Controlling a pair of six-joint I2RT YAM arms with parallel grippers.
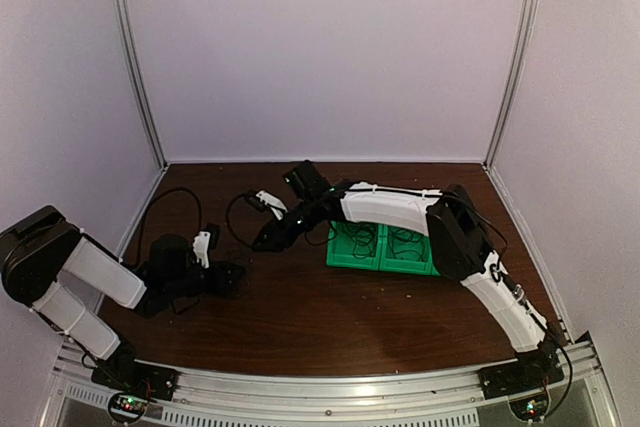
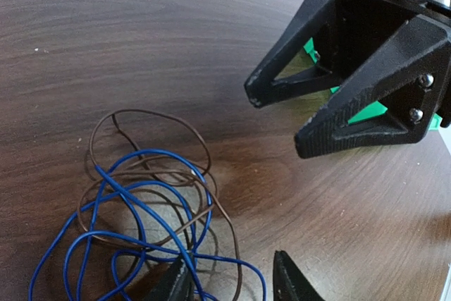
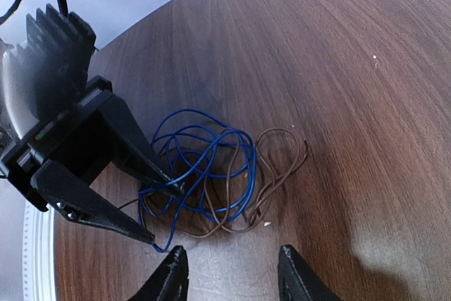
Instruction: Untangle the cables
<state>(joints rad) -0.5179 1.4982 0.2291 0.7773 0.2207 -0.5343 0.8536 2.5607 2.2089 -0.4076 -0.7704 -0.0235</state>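
Blue and brown cables (image 3: 211, 174) lie in one knot, mid-frame. Left jaws and right jaws are open, holding nothing. Nothing looks untangled yet.

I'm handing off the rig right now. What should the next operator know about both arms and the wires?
Left gripper: open and low at the edge of the tangle. Its fingers reach in among the blue loops, with no clamp visible.
Right gripper: open, hovering opposite, holding nothing.
Things: the blue wire and brown wire lie intertwined on the table, left of the green tray.
Done: nothing separated.
Left: grip one wire and pull the two apart.
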